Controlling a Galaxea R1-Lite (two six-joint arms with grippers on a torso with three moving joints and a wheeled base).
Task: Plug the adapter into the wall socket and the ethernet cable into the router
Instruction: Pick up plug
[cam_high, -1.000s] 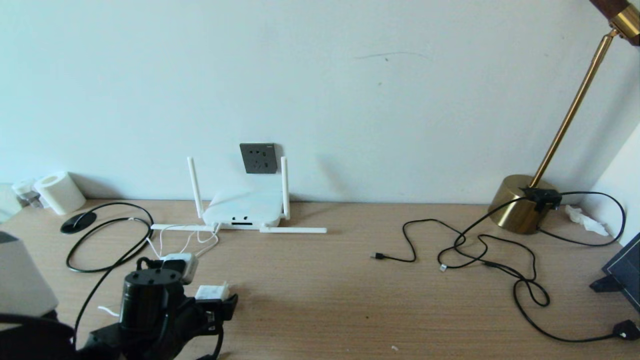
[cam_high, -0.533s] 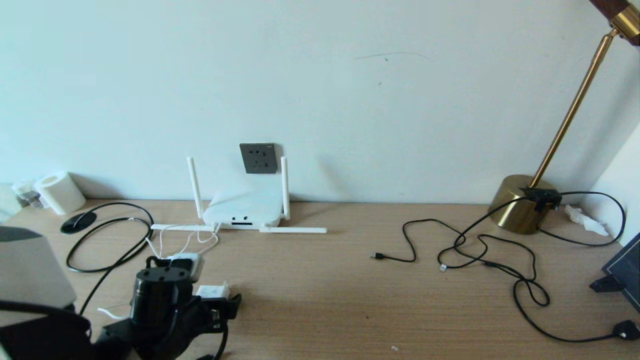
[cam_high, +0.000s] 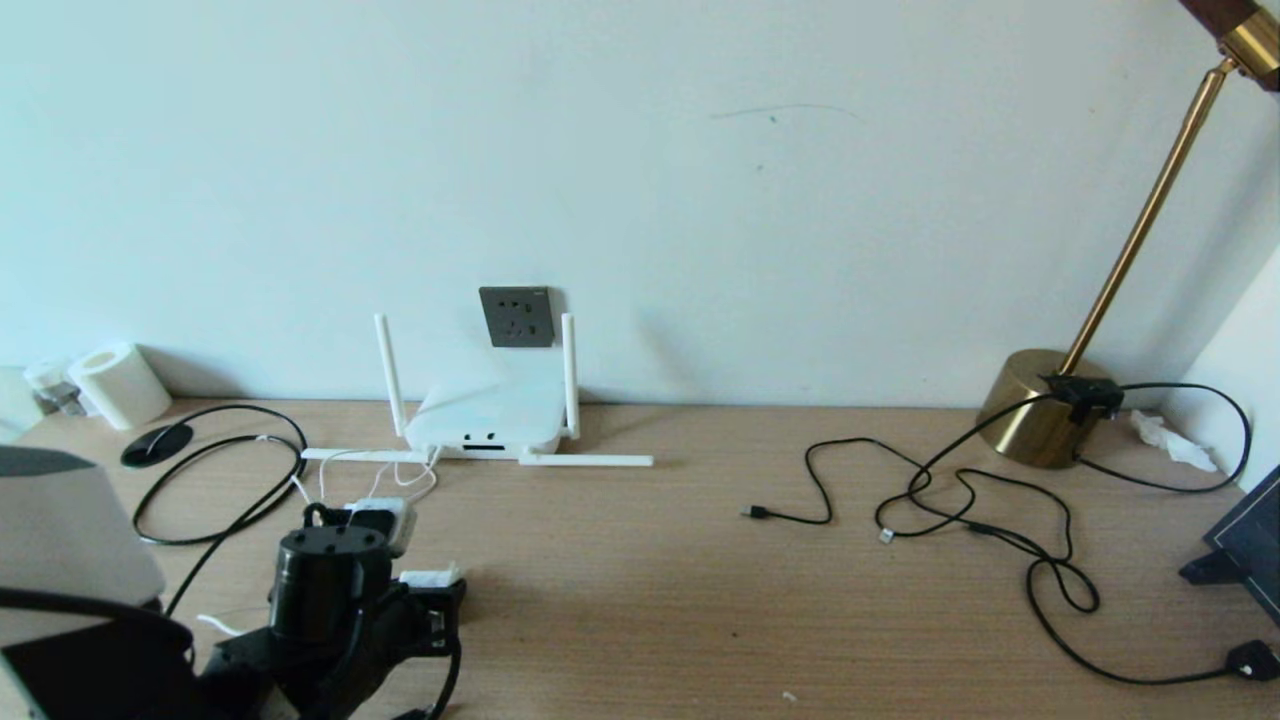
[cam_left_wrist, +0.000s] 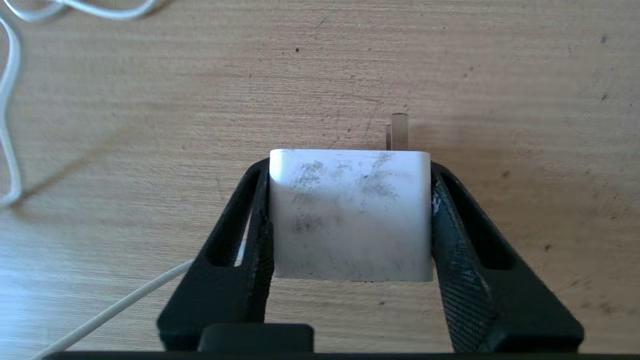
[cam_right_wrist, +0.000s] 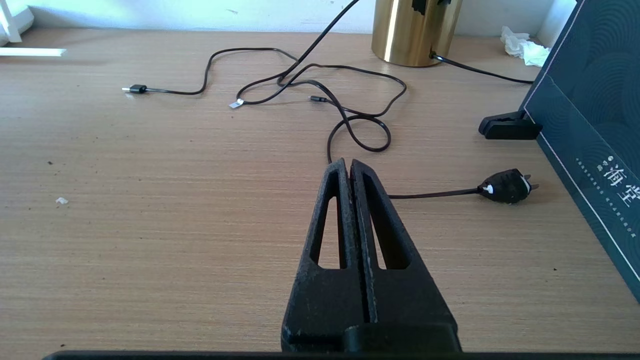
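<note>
The adapter (cam_high: 428, 577) (cam_left_wrist: 350, 215), a scuffed white cube with a metal prong, lies on the wooden table at the near left. My left gripper (cam_high: 432, 592) (cam_left_wrist: 350, 167) is shut on it, one black finger pressed against each side. Its thin white cord (cam_high: 375, 482) runs back to the router (cam_high: 485, 420), which sits against the wall under the dark grey wall socket (cam_high: 517, 316). The ethernet cable's clear-tipped plug (cam_high: 885, 537) (cam_right_wrist: 236, 103) lies loose on the right half of the table. My right gripper (cam_right_wrist: 348, 165) is shut and empty, low over the table's right side, outside the head view.
A brass lamp (cam_high: 1045, 405) stands at the back right; its thin black cord ends in a plug (cam_right_wrist: 507, 186) near my right gripper. A USB-tipped black cable (cam_high: 758, 513), a dark box (cam_right_wrist: 590, 125), a black cable loop (cam_high: 220, 480) and a paper roll (cam_high: 118, 385) also lie about.
My left gripper's fingers have closed from wide open onto the adapter's sides. The left arm has edged slightly forward and to the right. The right arm has not moved.
</note>
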